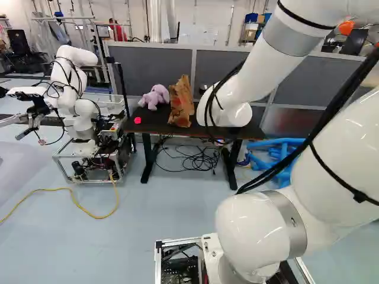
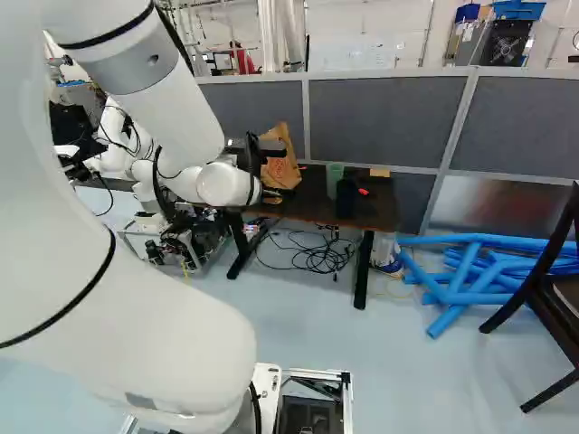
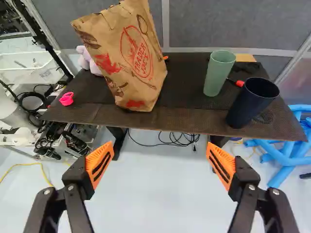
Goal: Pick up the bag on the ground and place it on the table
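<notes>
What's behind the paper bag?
The wrist view shows part of a purple plush toy past one edge of the bag and a sliver of something orange-red past the other, the gray partition beyond. Whatever lies directly behind the bag is covered.

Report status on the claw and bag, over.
Claw open, nothing between its fingers. Bag standing on table, clear of claw. Toy beside bag, green cup and dark cup farther along; nothing seen between claw and bag.

V. bright rm, diffuse lt; sm. glare spots on arm (image 1: pixel 349 136), pale sheen on flr (image 3: pixel 155 194).
</notes>
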